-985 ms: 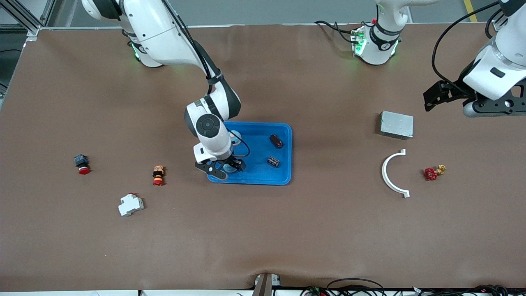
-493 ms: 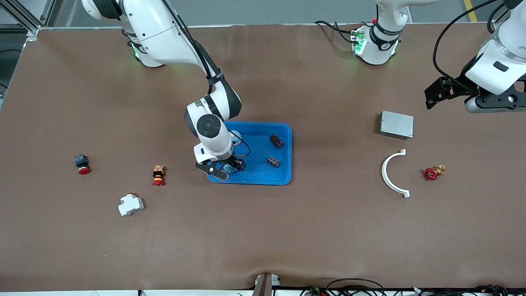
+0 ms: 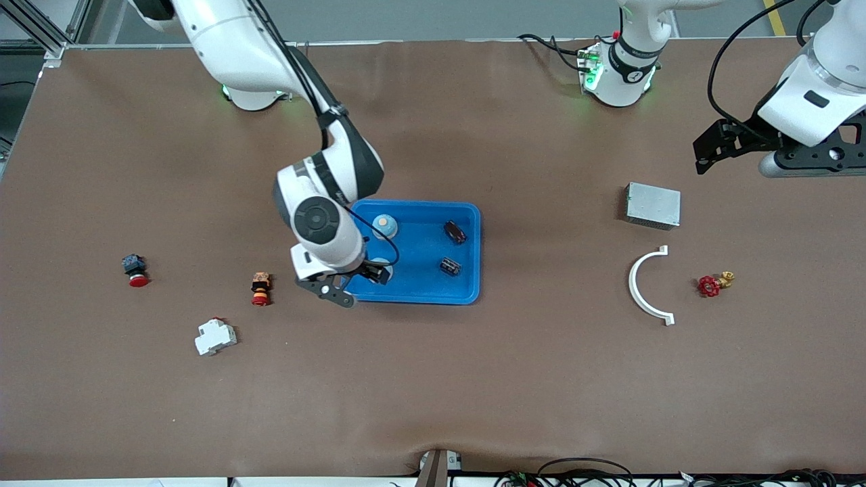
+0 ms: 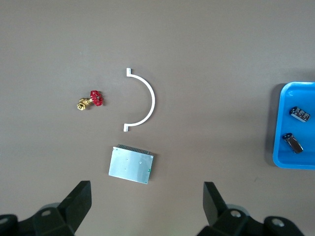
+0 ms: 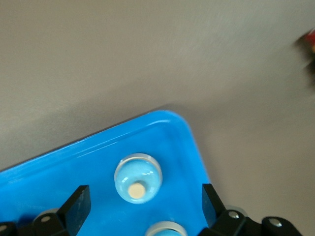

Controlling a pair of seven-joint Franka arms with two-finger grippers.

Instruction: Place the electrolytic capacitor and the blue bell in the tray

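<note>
On the tabletop (image 3: pixel 433 379) the tray (image 3: pixel 467 291) holds two bells (image 3: pixel 384 225) and two capacitors (image 3: pixel 454 232), the right claw (image 3: pixel 352 284) spread empty over its corner, the left claw (image 3: pixel 734 145) spread above bare surface near a grey box (image 3: pixel 652 205).

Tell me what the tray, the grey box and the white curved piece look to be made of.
Tray: bright blue plastic by its look, glossy, with highlights along the rounded rim. Grey box: probably sheet metal, a dull silvery matte face with sharp folded edges. White curved piece: likely moulded plastic, a smooth, uniform white half-ring with small squared tabs at its ends; the finish is hard to judge.
</note>
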